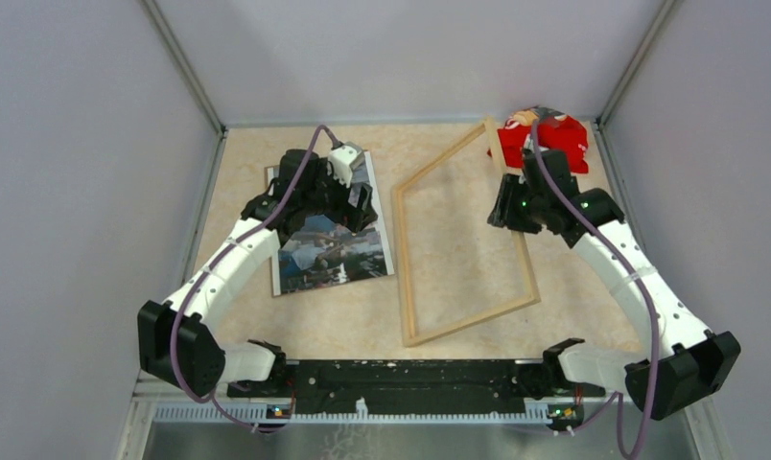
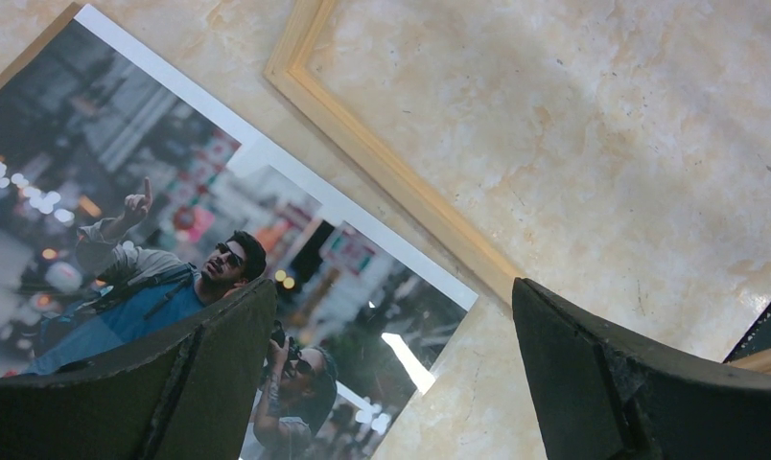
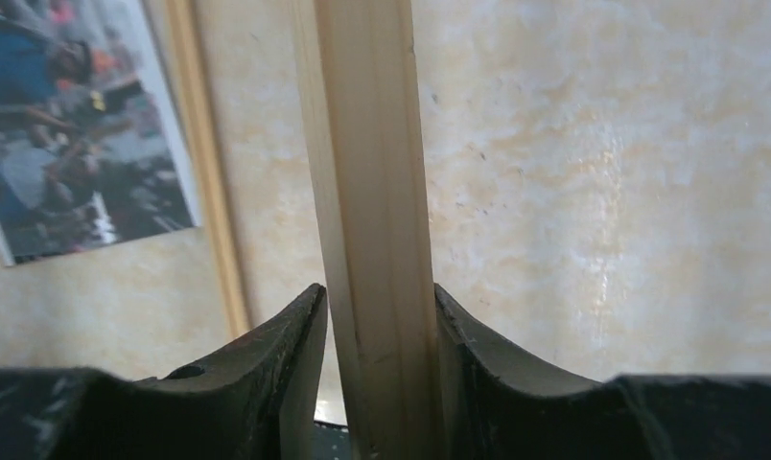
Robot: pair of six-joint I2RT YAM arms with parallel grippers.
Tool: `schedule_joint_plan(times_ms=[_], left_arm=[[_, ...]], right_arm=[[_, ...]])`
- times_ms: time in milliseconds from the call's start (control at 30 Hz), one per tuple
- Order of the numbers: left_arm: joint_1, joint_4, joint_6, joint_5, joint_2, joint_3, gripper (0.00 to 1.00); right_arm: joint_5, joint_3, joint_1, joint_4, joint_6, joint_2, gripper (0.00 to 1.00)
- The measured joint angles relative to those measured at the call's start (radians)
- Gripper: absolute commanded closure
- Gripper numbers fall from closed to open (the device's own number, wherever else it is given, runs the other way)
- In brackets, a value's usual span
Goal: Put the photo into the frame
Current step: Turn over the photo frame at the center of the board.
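The photo [image 1: 329,251] lies face up on the table's left half. It also shows in the left wrist view [image 2: 171,192] and the right wrist view [image 3: 75,144]. My left gripper [image 1: 358,209] hovers open and empty over the photo's right edge [image 2: 393,297], one finger over the print and the other over bare table. The frame [image 1: 463,321], of thin light wood, lies in the middle with its right side raised. My right gripper [image 1: 509,216] is shut on the frame's right rail [image 3: 367,144], with the rail between its jaws [image 3: 377,297].
A red bundle [image 1: 554,139] sits at the back right corner, just behind the frame's far corner. A thin brown edge [image 2: 27,53] shows along the photo's border. The frame's left rail [image 2: 382,163] runs close beside the photo. Grey walls enclose the table on three sides.
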Motion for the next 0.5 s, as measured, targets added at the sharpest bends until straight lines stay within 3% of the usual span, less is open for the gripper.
schedule_joint_plan(times_ms=[233, 500], left_arm=[[0.000, 0.000, 0.005, -0.019, 0.000, -0.001, 0.01], [0.000, 0.000, 0.023, -0.048, 0.000, -0.003, 0.01]], right_arm=[[0.047, -0.153, 0.000, 0.008, -0.007, 0.000, 0.68], [0.064, -0.262, 0.000, 0.131, -0.004, 0.045, 0.68]])
